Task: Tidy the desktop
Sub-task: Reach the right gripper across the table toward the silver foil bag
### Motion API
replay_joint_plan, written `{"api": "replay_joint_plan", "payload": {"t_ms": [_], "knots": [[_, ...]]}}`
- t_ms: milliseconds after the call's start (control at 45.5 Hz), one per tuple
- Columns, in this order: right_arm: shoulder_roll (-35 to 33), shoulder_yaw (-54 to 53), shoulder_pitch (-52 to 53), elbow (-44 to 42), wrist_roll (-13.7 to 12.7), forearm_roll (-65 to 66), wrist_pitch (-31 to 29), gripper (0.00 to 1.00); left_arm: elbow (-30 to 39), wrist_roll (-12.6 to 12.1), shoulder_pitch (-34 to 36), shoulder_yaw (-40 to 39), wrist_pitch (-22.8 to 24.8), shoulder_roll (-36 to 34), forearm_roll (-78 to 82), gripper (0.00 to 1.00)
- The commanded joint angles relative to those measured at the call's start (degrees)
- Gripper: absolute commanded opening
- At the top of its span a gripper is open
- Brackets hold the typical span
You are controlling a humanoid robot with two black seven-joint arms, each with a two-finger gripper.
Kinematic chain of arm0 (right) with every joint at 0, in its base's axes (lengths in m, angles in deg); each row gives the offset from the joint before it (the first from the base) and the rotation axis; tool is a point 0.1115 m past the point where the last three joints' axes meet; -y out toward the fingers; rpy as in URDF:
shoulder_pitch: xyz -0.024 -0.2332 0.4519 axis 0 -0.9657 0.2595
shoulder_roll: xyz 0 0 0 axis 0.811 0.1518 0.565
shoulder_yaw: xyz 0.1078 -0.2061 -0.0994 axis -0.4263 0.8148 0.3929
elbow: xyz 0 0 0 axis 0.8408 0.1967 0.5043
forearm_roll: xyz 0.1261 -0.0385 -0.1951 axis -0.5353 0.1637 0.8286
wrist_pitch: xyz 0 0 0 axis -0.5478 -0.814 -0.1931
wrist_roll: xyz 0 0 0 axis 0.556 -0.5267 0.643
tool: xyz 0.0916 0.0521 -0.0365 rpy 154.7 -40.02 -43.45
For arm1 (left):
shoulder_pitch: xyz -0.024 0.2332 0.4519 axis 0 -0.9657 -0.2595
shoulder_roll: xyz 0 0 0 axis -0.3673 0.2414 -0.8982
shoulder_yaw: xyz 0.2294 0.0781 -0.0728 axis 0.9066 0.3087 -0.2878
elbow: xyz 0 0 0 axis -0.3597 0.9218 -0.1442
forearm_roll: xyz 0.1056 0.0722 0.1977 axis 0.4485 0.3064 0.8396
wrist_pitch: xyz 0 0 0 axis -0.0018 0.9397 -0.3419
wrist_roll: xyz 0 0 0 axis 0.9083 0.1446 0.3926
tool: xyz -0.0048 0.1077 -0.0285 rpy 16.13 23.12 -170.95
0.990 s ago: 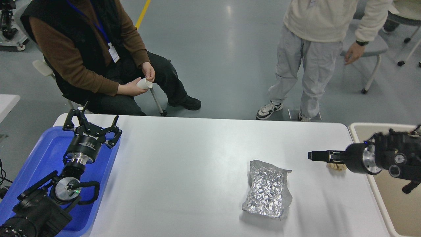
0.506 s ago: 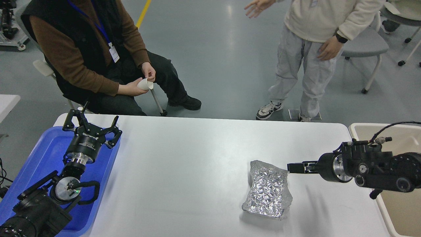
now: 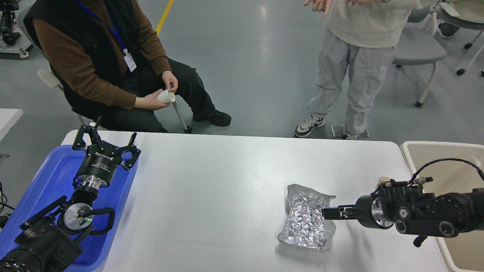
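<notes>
The white table (image 3: 227, 181) is being seen across most of the head view, with its far edge lying toward the two people. On its left end a blue plastic tray (image 3: 45, 177) is being carried, and at its right end a beige plastic bin (image 3: 446, 155) is being placed just beside the rounded corner.

Behind the table a person in a brown sweater and black vest (image 3: 94, 56) is being seated on a chair, and a small white cup (image 3: 165, 96) is being held in the hands. A second person in light clothes (image 3: 355, 56) is being seen standing to the right, near a grey chair (image 3: 419, 49).

The left arm is being held over the blue tray, and the fingers of the left tool (image 3: 105, 141) are being kept wide apart, with nothing between them.

On the right half of the table a crumpled silver foil bag (image 3: 306, 223) is being shown lying flat. The right arm is being stretched in from the right, and the right tool (image 3: 328, 214) is being held at the right edge of the foil bag. It is being seen from the side and dark, so it cannot be told whether its fingers are apart or together.
</notes>
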Motion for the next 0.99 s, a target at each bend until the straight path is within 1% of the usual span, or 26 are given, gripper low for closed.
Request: {"api": "replay_joint_plan", "payload": {"t_ms": [0, 374, 418, 484, 550, 616, 638, 660, 770, 836, 880, 902, 968], "knots": [[1.46, -0.07, -0.96, -0.05, 0.06, 0.35, 0.97, 1.00, 0.00, 0.00, 0.00, 0.04, 0.00, 0.04, 0.00, 1.00], [4.10, 0.02, -4.21, -0.58, 0.06, 1.32, 4.84, 0.98, 0.00, 0.00, 0.00, 0.04, 0.00, 0.04, 0.00, 1.00], [4.19, -0.07, -4.65, -0.58, -0.03, 1.32, 5.46, 0.96, 0.00, 0.00, 0.00, 0.04, 0.00, 0.04, 0.00, 1.00], [4.28, 0.02, -5.18, -0.58, -0.03, 1.32, 6.25, 0.90, 0.00, 0.00, 0.00, -0.05, 0.00, 0.04, 0.00, 1.00], [4.19, 0.02, -6.06, -0.58, -0.03, 1.32, 6.51, 0.87, 0.00, 0.00, 0.00, 0.04, 0.00, -0.05, 0.00, 1.00], [4.19, 0.02, -6.41, -0.58, 0.06, 1.32, 6.60, 0.87, 0.00, 0.00, 0.00, -0.05, 0.00, 0.04, 0.00, 1.00], [4.19, 0.02, -6.50, -0.58, 0.06, 1.32, 6.60, 0.84, 0.00, 0.00, 0.00, -0.05, 0.00, 0.04, 0.00, 1.00], [4.28, 0.02, -6.59, -0.58, 0.06, 1.23, 6.60, 0.79, 0.00, 0.00, 0.00, 0.04, 0.00, 0.04, 0.00, 1.00], [3.75, 0.10, -6.67, -0.58, 0.15, 1.23, 6.43, 0.43, 0.00, 0.00, 0.00, -0.05, 0.00, -0.05, 0.00, 1.00], [3.66, 0.10, -6.67, -0.58, 0.06, 0.88, 6.25, 0.18, 0.00, 0.00, 0.00, 0.04, 0.00, 0.04, 0.00, 1.00], [3.49, 0.10, -6.59, -0.58, 0.15, 0.79, 6.25, 0.05, 0.00, 0.00, 0.00, 0.04, 0.00, 0.04, 0.00, 1.00], [3.49, 0.10, -6.59, -0.58, 0.15, 0.79, 6.25, 0.00, 0.00, 0.00, 0.00, -0.04, 0.00, -0.05, 0.00, 1.00], [3.40, 0.10, -6.59, -0.58, 0.15, 0.79, 6.25, 0.00, 0.00, 0.00, 0.00, -0.04, 0.00, 0.04, 0.00, 1.00]]}}
